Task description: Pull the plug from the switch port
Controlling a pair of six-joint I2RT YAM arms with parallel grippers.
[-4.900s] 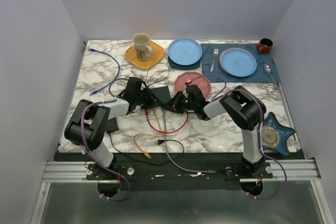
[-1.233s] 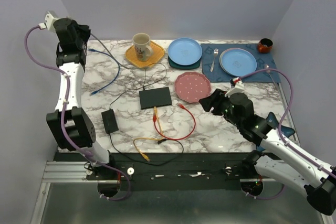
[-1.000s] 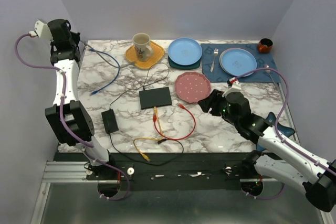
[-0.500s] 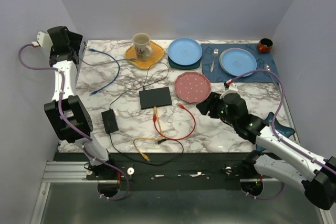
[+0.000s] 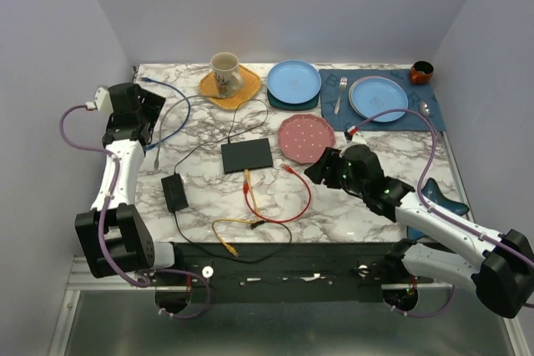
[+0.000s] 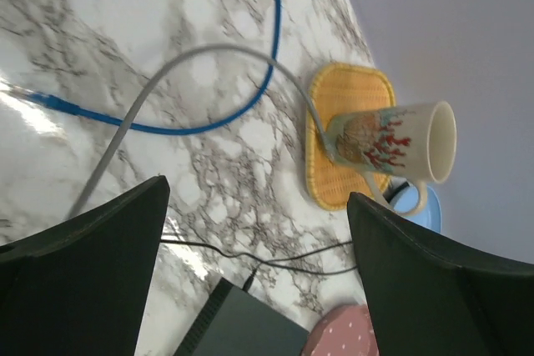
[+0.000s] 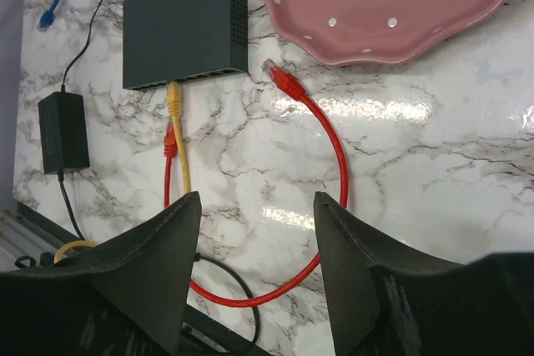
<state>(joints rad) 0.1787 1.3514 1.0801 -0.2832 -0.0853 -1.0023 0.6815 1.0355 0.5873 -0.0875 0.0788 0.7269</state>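
The switch (image 5: 247, 155) is a flat black box lying mid-table, also in the right wrist view (image 7: 183, 27). A yellow plug (image 7: 173, 93) sits in a port on its near edge. A red cable (image 7: 338, 181) lies loose in front, one plug (image 7: 284, 81) free beside the pink plate. A grey cable (image 6: 209, 47) lies slack across the back left of the table. My left gripper (image 5: 143, 114) (image 6: 259, 273) hovers open there, holding nothing. My right gripper (image 5: 317, 171) (image 7: 259, 281) is open above the red loop, right of the switch.
A black power brick (image 5: 173, 192) lies left of the switch. A blue cable (image 5: 171, 122), a mug (image 5: 225, 72) on a yellow coaster, blue plates, the pink dotted plate (image 5: 306, 137), cutlery and a starfish dish (image 5: 434, 210) fill the back and right.
My left gripper opened and its arm dropped from high at the back left toward the table, letting the grey cable fall slack. My right gripper edged left and lower.
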